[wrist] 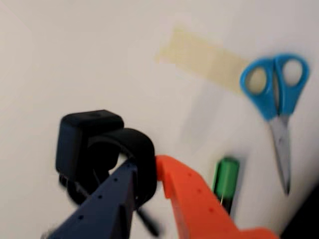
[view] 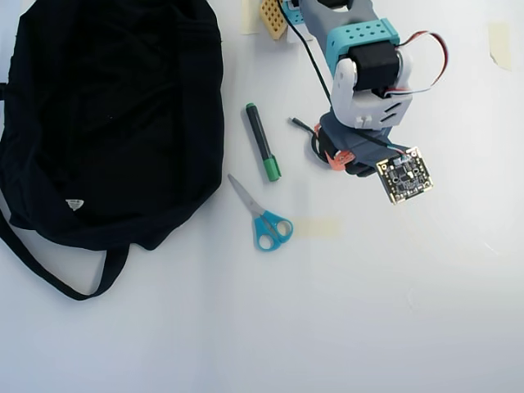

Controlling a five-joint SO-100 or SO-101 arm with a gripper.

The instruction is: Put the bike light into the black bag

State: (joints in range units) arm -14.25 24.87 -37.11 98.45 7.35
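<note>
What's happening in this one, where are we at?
The arm's gripper has its fingers on either side of the bike light's strap ring, over the white table. The black bag lies off to the left in the overhead view, past the green-capped marker and blue scissors. Nothing is in the bag yet.

in the overhead view, the black bag (view: pixel 115 115) lies left of me; marker (view: pixel 262 142) and scissors (view: pixel 262 217) lie between us.
</note>
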